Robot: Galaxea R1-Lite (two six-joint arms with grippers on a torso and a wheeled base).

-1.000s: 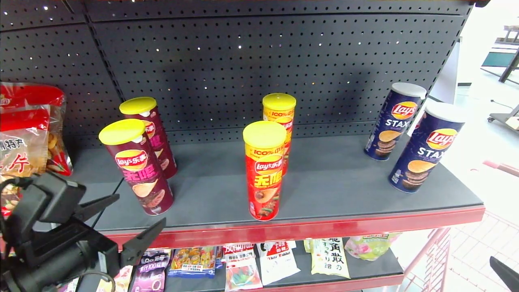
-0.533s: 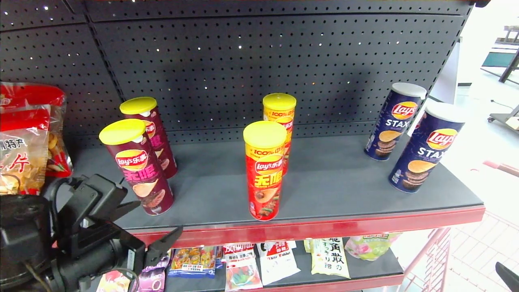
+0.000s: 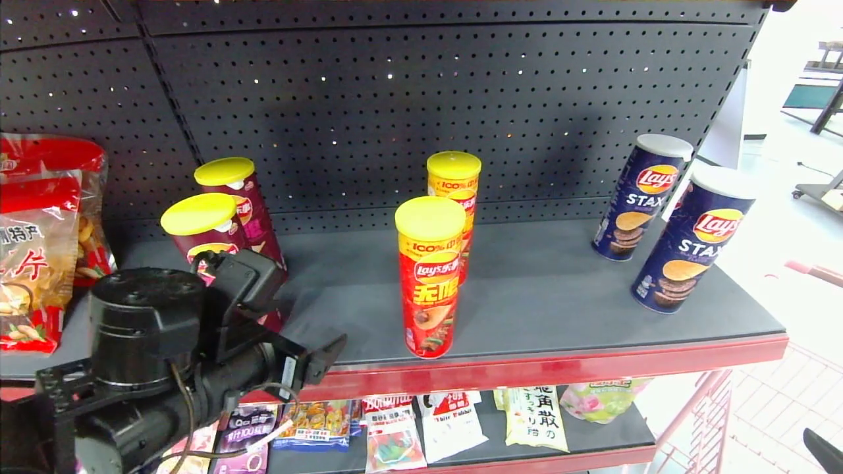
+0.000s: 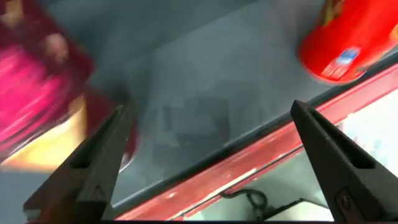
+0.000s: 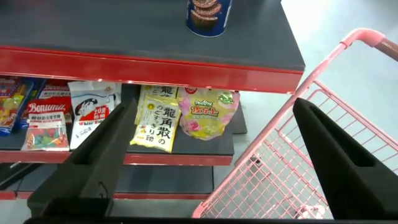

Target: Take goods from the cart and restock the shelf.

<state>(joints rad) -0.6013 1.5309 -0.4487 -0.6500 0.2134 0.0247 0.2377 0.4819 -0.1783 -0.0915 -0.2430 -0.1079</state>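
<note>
Six chip cans stand upright on the shelf: two maroon cans at the left, two red cans in the middle, two blue cans at the right. My left hand hangs at the shelf's near edge beside the maroon cans, fingers apart and empty. My right hand, also spread and empty, sits low by the pink cart.

The upper shelf carries 6 cans: 2 maroon cans at the left, 2 red cans in the middle and 2 blue cans at the right, each pair with 1 near and 1 far. At the far left lie at least 2 bags. The lower shelf shows at least 6 packets. 1 pink cart stands at the right.
</note>
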